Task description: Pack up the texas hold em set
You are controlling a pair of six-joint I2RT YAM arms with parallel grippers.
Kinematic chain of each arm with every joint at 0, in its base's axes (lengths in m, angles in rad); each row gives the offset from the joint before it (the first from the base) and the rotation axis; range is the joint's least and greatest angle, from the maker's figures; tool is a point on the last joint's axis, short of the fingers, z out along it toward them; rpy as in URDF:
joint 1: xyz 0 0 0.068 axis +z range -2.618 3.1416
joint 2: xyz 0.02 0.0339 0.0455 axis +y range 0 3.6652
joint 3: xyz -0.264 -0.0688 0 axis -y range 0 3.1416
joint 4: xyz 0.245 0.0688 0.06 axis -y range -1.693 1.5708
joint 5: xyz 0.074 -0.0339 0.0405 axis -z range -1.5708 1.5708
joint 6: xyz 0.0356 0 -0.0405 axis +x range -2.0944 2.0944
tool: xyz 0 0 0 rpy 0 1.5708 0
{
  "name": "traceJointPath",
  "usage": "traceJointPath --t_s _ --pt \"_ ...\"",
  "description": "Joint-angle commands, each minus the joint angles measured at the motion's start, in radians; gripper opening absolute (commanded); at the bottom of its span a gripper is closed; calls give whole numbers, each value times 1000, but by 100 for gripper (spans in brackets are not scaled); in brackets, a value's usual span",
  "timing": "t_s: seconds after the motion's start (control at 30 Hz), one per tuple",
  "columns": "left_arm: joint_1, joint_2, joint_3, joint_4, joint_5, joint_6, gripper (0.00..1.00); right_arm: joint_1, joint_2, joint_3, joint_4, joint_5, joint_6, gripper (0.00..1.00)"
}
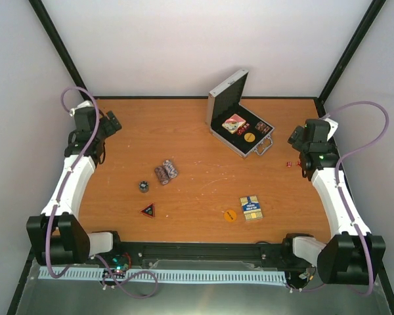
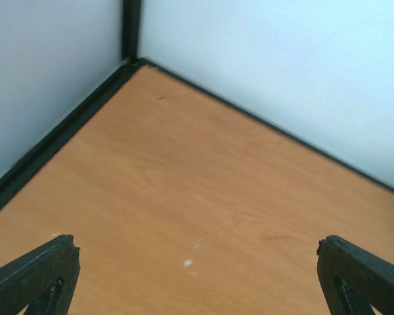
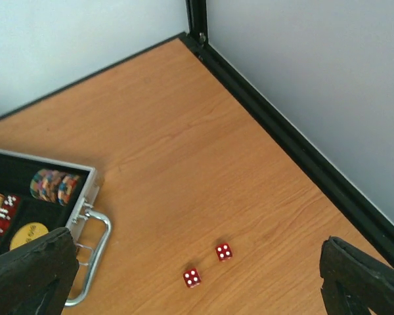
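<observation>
The silver case (image 1: 227, 97) stands open at the back of the table, holding a card deck, chips, dice and an orange disc; its handle shows in the right wrist view (image 3: 92, 256). On the table lie two striped chip stacks (image 1: 165, 171), a small dark chip stack (image 1: 144, 186), a dark red-edged triangle (image 1: 148, 210), an orange disc (image 1: 230, 215) and a blue-yellow card deck (image 1: 251, 207). Two red dice (image 3: 207, 264) lie right of the case, also in the top view (image 1: 293, 163). My left gripper (image 1: 111, 123) is open and empty at the far left. My right gripper (image 1: 297, 138) is open above the dice.
Black frame rails run along the back edge (image 1: 151, 98) and into both back corners. White walls close the table on three sides. The left wrist view shows only bare wood and the back left corner (image 2: 128, 62).
</observation>
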Motion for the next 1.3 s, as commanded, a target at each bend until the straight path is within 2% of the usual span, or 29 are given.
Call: traceJointPath --t_s 0.0,0.1,0.27,0.4,0.53,0.73,0.87,1.27 --pt "2 5 62 171 256 -33 100 -6 49 21 -80 -42 -60 100" --pt "-10 48 87 179 315 -48 100 -6 107 24 -124 -175 -54 100" --pt "-53 94 87 174 359 20 100 1 244 51 -242 -415 -84 97" --pt "-85 77 78 77 399 8 100 70 360 119 -377 -494 -90 95" --pt "-102 25 -5 87 394 32 100 230 411 145 -462 -466 -85 94" --pt "-102 56 85 33 366 152 100 413 384 42 -479 -459 -52 95" --pt "-102 56 97 25 348 172 100 520 378 -14 -505 -440 -30 96" --pt "-103 20 52 12 344 139 100 594 394 -61 -518 -379 7 100"
